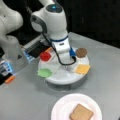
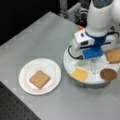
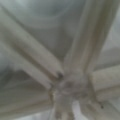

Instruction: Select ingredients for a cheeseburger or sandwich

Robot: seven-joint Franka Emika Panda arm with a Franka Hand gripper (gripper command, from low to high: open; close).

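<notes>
- The tool (image 2: pixel 93 58) hangs low over the middle of the divided white tray (image 1: pixel 62 78); whether its jaws are apart, I cannot tell.
- One bread square (image 2: pixel 39 79) lies on the white plate (image 2: pixel 25 75) on the bench (image 2: pixel 37 37).
- Tomato (image 1: pixel 45 56), lettuce (image 1: pixel 44 73), cheese (image 1: pixel 82 69), patty (image 1: pixel 81 52) and another bread square (image 2: pixel 113 55) sit in tray compartments.

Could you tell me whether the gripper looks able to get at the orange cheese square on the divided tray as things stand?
Probably yes: the cheese square lies uncovered in its tray compartment, and the arm stands over the tray's centre. The gripper itself is hidden behind the wrist.
</notes>
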